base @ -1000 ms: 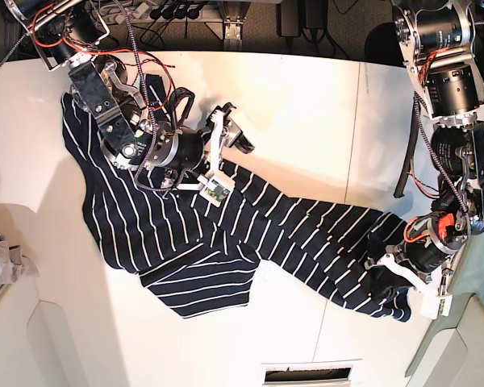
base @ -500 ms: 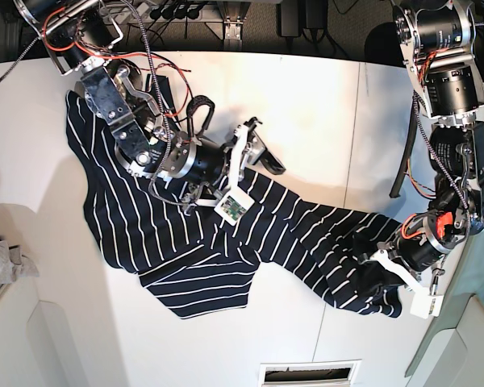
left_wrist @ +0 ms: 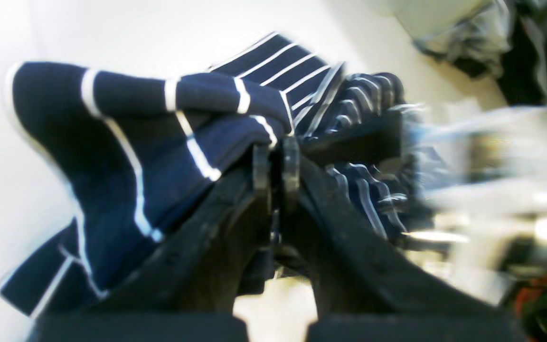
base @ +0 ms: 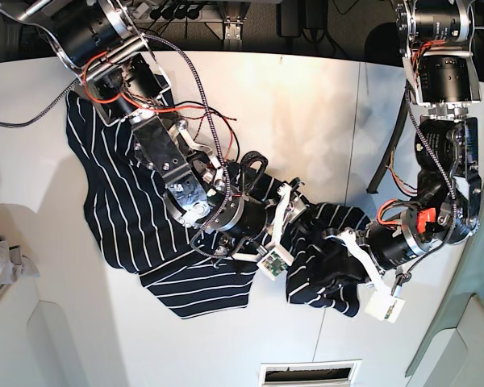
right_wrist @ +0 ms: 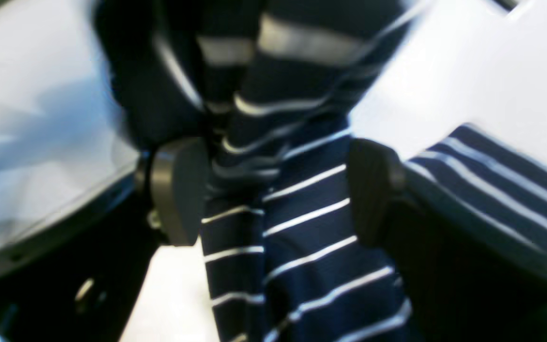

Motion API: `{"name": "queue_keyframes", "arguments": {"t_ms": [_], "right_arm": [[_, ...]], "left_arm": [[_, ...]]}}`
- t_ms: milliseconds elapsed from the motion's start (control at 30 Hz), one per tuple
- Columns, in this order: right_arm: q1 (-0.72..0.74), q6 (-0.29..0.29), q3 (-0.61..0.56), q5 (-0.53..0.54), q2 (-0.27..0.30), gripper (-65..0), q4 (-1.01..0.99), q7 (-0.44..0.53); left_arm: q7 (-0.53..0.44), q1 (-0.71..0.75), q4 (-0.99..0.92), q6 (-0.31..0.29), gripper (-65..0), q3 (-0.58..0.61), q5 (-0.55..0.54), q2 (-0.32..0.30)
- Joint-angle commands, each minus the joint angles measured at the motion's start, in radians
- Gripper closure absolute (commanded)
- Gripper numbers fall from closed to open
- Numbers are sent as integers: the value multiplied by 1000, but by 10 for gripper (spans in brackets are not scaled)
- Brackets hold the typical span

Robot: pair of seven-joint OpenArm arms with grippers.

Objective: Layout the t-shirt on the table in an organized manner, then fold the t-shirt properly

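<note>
- Left jaws (left_wrist: 276,159): pressed together on a bunched fold of the t-shirt (base: 137,210); cloth drapes away to one side of the tips, striped folds pile up just behind them.
- Right jaws (right_wrist: 273,190): standing wide apart, a striped band of the t-shirt running between the two pads without being pinched; whether either pad touches the cloth cannot be told.
- Change, left jaws (base: 339,242): moved inward across the desk (base: 306,105) from the side, dragging the shirt end along; the long stretched-out tail of half a second ago is now crumpled into a heap just beside them.
- Change, right jaws (base: 294,211): advanced from over the shirt's middle to the gathered end, now near the left jaws.
- T-shirt, remainder: broad part lies flat on the desk behind the right arm, one sleeve spread toward the near edge, unchanged.
- Grey cloth (base: 0,266): well apart, at the desk's edge.
</note>
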Motion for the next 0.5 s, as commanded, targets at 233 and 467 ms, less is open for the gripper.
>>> {"name": "queue_keyframes", "arguments": {"t_ms": [233, 467], "right_arm": [[27, 17, 2, 6, -31, -445, -57, 161], [32, 34, 2, -65, -92, -437, -57, 161]], "left_arm": [[-18, 43, 87, -19, 0, 2, -61, -5], [16, 48, 87, -22, 0, 2, -83, -8]]}}
